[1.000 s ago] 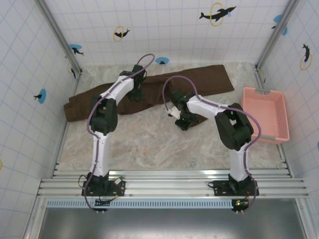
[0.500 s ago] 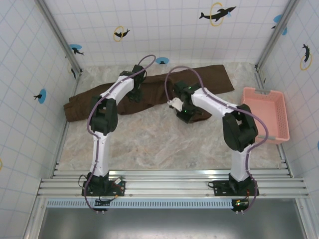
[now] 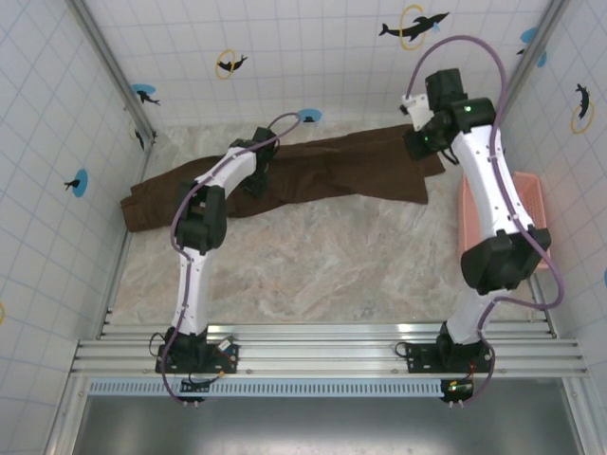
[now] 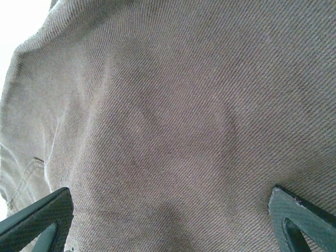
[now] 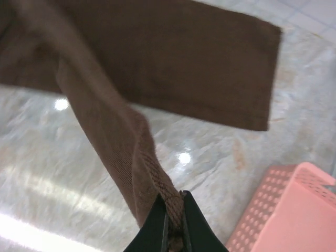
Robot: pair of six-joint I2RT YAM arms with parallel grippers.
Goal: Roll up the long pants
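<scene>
Two arms over one pair of long pants (image 3: 322, 171), dark brown, stretched across the far half of the marbled bench (image 3: 322, 256).

- Far left: one end of the pants lies flat near the left wall.
- Left of centre: left claw (image 3: 257, 178) points down onto the cloth roughly a third of the way along. In the wrist view its jaws stand wide apart (image 4: 170, 191), with twill cloth (image 4: 173, 105) spanning the whole gap between them. Nothing is gripped. Whether the tips touch the cloth cannot be told.
- Right of centre: the legs run toward the far right corner.
- Right: right claw (image 3: 422, 142) is raised above the bench. Its jaws are together (image 5: 170, 202), clamped on the edge of one leg (image 5: 115, 142). That leg rises as a narrow strip from the bench (image 5: 79, 157) to the claw. The other leg lies flat behind it, with its square hem facing the basket.
- Far right: pink basket (image 3: 539, 213) sits by the right wall, near the leg ends but apart from them. Bare bench shows between the flat hem and the basket (image 5: 283, 210).
</scene>
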